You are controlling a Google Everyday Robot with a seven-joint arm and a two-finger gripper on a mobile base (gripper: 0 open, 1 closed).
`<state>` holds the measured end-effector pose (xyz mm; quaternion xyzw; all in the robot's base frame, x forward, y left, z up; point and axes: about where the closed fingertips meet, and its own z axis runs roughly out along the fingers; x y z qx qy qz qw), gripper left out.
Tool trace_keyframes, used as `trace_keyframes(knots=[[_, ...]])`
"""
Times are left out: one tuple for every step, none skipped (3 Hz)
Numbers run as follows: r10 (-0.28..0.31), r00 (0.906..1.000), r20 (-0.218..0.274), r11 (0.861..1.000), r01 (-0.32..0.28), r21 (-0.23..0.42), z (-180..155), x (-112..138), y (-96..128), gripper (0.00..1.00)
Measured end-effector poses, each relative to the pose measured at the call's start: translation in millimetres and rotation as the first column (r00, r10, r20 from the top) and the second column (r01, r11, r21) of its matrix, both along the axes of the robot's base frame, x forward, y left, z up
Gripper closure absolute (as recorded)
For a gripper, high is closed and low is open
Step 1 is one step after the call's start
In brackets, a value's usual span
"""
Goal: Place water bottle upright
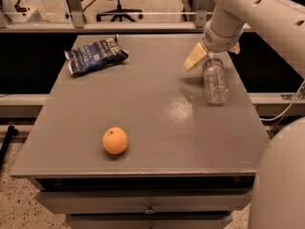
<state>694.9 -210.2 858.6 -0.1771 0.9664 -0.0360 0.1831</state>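
Observation:
The water bottle is a clear ribbed plastic bottle lying on its side at the right of the grey table, base toward me. Its cap end points away and is hidden under the gripper. My gripper hangs from the cream arm over that far end. Its fingers stand apart, one cream finger to the left of the bottle's neck and the other at its right. The bottle rests on the table.
An orange sits near the table's front left. A blue chip bag lies at the back left. The robot's own body fills the lower right corner. A chair and railing stand behind the table.

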Motion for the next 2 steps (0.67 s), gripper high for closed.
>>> trace_keyframes(knots=[[-0.07, 0.9974, -0.017, 0.998, 0.07, -0.007, -7.1, 2.2, -4.5, 0.17], [-0.11, 0.9936, -0.025, 0.994, 0.11, -0.012, -10.1, 1.7, -6.4, 0.41]])
